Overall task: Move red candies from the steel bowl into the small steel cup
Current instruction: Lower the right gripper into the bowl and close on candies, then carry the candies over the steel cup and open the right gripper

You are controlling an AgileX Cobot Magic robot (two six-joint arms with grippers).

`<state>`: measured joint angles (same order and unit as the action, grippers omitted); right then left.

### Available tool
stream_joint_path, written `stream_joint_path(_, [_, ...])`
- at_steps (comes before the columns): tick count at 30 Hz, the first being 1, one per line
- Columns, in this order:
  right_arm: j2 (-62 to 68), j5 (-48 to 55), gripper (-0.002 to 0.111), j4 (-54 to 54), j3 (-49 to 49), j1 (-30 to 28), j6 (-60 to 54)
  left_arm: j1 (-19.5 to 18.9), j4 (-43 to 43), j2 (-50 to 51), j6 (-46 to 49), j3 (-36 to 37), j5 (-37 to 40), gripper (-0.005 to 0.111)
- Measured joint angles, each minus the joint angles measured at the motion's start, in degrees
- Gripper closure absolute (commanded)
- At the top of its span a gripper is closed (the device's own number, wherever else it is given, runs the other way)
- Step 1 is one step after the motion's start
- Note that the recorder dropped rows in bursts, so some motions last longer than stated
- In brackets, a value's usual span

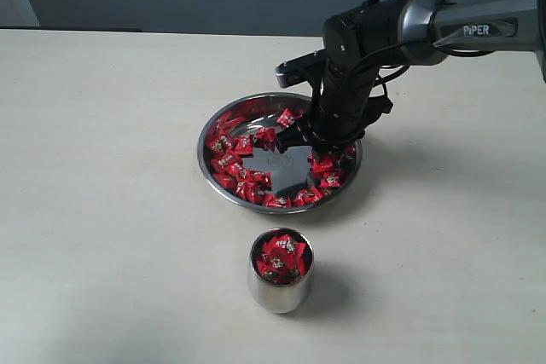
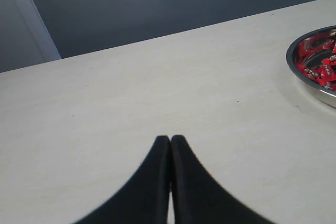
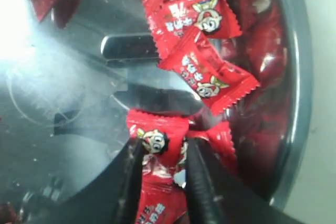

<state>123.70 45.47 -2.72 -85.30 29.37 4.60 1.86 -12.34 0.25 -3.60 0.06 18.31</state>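
Reaching into the wide steel bowl [image 1: 201, 159] at the middle of the desk [image 1: 102, 210], the right gripper [image 1: 300, 136] sits low among the red candies [image 1: 235, 147] that ring the bowl's shiny bottom. Seen from the right wrist, its black fingers [image 3: 197, 171] are drawn partway in around one red candy [image 3: 157, 141], still closing on either side of the wrapper, so it is not yet pinched. The candy lies on the bowl's floor near the rim, with other wrappers crowding just beside it. The small steel cup [image 1: 277, 296] stands apart from the bowl, nearer the front of the desk, and is heaped with candies almost to its lip. The left gripper [image 2: 170, 139] hangs over bare desk well to the side, fingers pressed together, holding nothing.

This appears to be the picking step. Next the arm would need to finish closing, lift the candy straight out, clear of its neighbours, carry it over the cup and let go gently, since the pile could spill.
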Motion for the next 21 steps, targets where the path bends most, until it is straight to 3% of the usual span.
stream_joint_path(2, [0.0,-0.13,0.109,0.28,0.0,0.0,0.0,0.0,0.0,0.0,0.0,0.0,0.0,0.106])
stream_joint_path(21, [-4.14,-0.14,0.109,2.72,0.0,0.0,0.1,0.0,0.0,0.0,0.0,0.0,0.0,0.106])
